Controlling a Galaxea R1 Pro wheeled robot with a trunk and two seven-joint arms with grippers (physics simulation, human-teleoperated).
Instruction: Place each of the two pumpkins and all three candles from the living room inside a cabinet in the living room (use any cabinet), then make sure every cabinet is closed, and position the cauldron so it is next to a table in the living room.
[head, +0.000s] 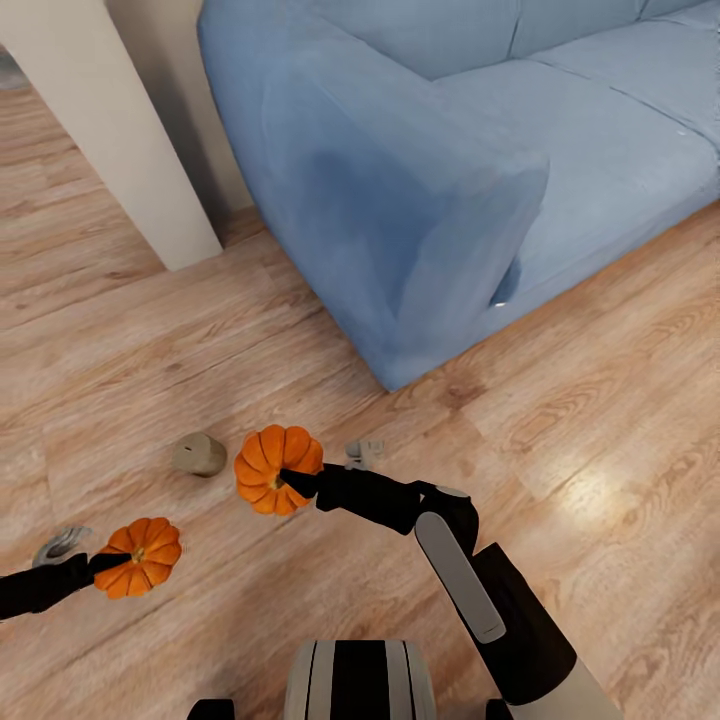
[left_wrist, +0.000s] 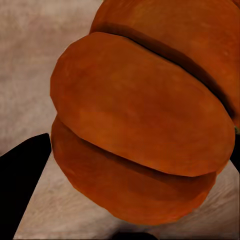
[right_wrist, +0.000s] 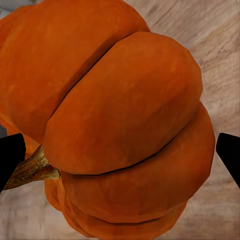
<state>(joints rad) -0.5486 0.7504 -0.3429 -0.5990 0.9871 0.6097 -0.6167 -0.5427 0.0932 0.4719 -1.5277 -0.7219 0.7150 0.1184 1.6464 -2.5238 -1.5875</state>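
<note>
Orange pumpkins fill both grippers: the left gripper (head: 100, 568) clamps one pumpkin (head: 140, 556), the right gripper (head: 298, 483) clamps the other pumpkin (head: 275, 468). One candle (head: 198, 454) stands on the wooden floor (head: 600, 420) near the blue sofa (head: 480, 150).

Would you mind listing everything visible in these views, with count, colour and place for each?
pumpkins: two, orange; one in the left gripper at the head view's lower left, one in the right gripper near the centre; both fill the wrist views.
candle: one clearly seen, tan-grey, upright on the floor left of the centre pumpkin.
small grey objects: two, partly hidden, too unclear to name; one by each pumpkin.
sofa: one, blue, upper right.
pale panel: one, cream, upper left.
floor: light wood planks.
robot arms: two, black and grey, lower edge.
</note>
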